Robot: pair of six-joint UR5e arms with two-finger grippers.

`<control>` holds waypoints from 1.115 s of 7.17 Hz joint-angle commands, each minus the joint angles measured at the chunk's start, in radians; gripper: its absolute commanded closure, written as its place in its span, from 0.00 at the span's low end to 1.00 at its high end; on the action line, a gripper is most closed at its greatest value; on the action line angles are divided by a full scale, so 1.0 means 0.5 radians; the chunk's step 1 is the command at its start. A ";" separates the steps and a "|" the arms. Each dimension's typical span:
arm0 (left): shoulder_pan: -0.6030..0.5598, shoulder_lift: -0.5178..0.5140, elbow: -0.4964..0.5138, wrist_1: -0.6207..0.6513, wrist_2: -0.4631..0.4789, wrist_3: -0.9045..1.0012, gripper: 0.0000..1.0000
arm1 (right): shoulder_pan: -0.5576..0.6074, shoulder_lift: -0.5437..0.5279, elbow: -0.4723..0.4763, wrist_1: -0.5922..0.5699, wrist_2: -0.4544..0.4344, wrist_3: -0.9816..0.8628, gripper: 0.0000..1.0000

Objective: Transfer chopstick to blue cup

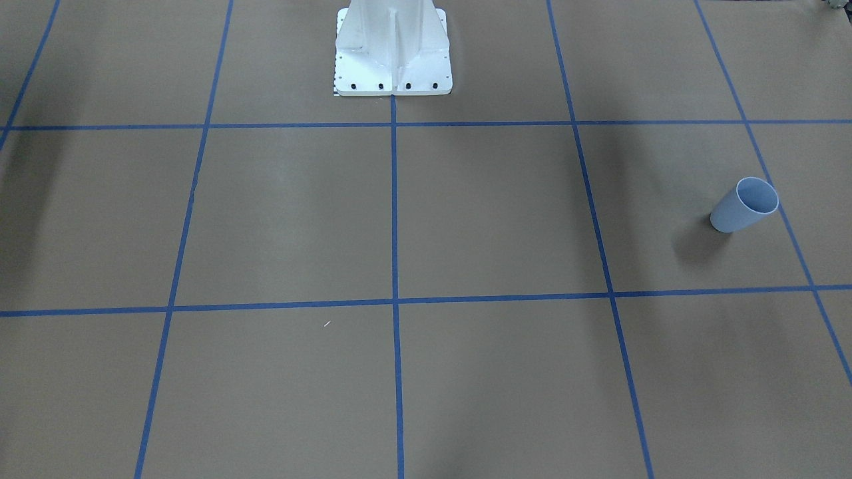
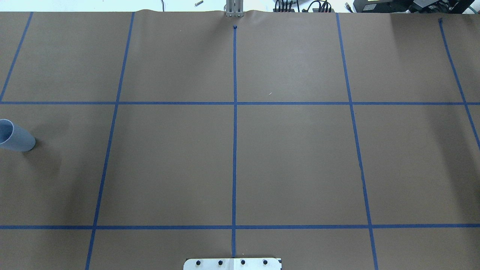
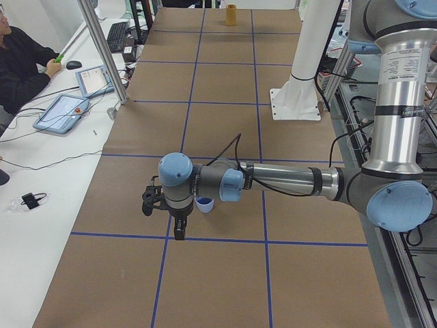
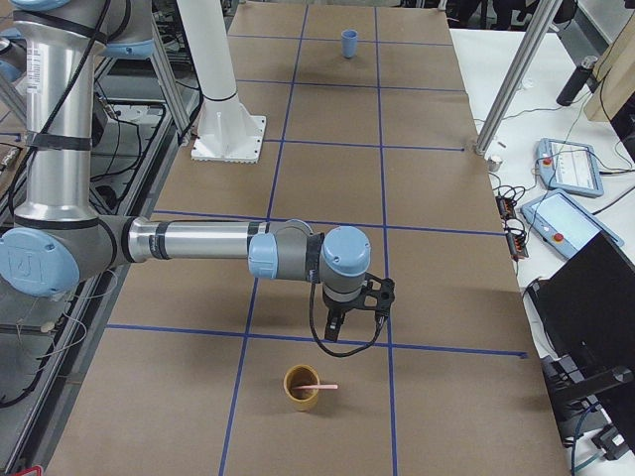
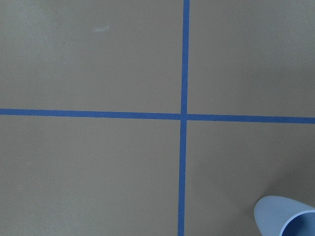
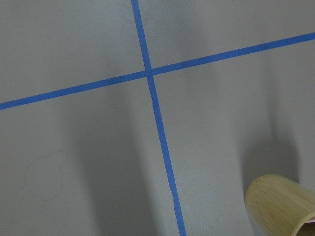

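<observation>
The blue cup (image 1: 744, 205) stands upright on the brown table; it also shows at the overhead view's left edge (image 2: 15, 137), in the left wrist view (image 5: 285, 219) and far off in the exterior right view (image 4: 348, 42). A pale pink chopstick (image 4: 321, 387) leans out of a bamboo cup (image 4: 302, 387) at the table's other end. My left gripper (image 3: 179, 231) hangs close beside the blue cup (image 3: 203, 203). My right gripper (image 4: 337, 322) hovers just beyond the bamboo cup (image 6: 283, 206). Both grippers show only in side views, so I cannot tell whether they are open or shut.
The robot's white base (image 1: 393, 53) stands at the table's middle edge. Blue tape lines (image 2: 234, 131) divide the brown paper into squares. An operator (image 3: 20, 65) sits at a side bench with tablets (image 3: 63, 113). Aluminium posts (image 4: 511, 84) stand at the table's edge.
</observation>
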 commanded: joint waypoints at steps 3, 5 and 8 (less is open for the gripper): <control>0.001 -0.007 0.000 0.000 0.073 -0.006 0.02 | 0.000 -0.003 0.000 0.000 0.046 0.003 0.00; 0.001 -0.013 -0.003 0.000 0.110 -0.009 0.02 | 0.000 -0.003 0.000 -0.003 0.046 0.003 0.00; 0.031 -0.022 -0.022 -0.031 0.009 -0.003 0.02 | 0.003 0.000 0.009 -0.003 0.052 0.003 0.00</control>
